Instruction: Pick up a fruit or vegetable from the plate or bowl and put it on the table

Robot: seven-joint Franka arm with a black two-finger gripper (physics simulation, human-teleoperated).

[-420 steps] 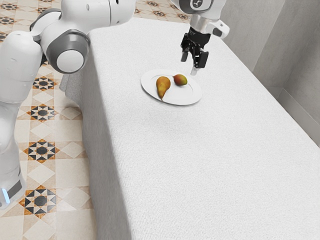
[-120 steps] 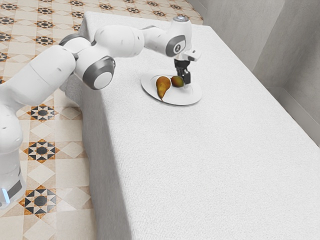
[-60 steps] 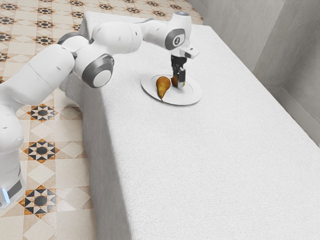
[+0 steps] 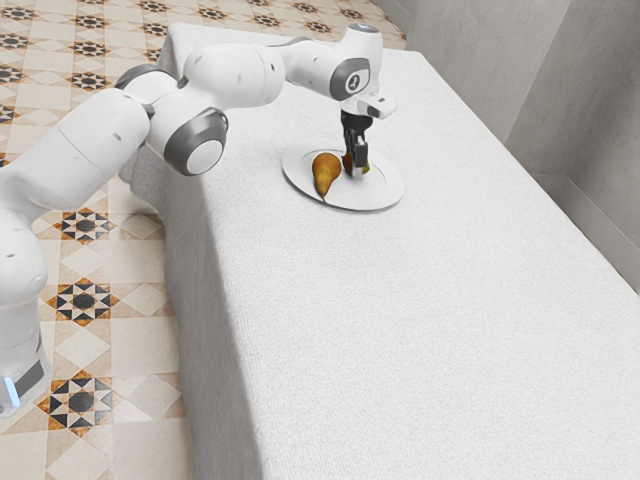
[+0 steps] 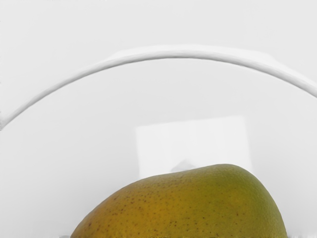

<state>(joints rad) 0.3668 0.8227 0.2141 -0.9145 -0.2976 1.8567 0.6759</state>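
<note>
Now: mango point(image 5: 198, 203) on the plate point(image 4: 383, 192), inside its rim, just beside the pear point(image 4: 326, 172). Gripper point(image 4: 356, 172) low over the plate, at the mango, hiding its middle in the exterior view. Jaws: cannot tell whether released or clenched on the fruit.

Views compared. Exterior view gives the pear, the gripper and the whole plate on the table point(image 4: 430, 260); mango there reduced to a reddish patch on the pear side and a yellow-green patch on the far side. Wrist view gives the mango's skin close up: orange running into green, fine dark specks, too small to make out in the exterior view. Also a curve of the plate's rim and a bright square patch point(image 5: 193, 139) on the plate near the mango.

Lie of the mango: on its side, long axis running from the pear side toward the plate's rim at the exterior view's right. Orange-red end faces the pear; green end points away from it.
</note>
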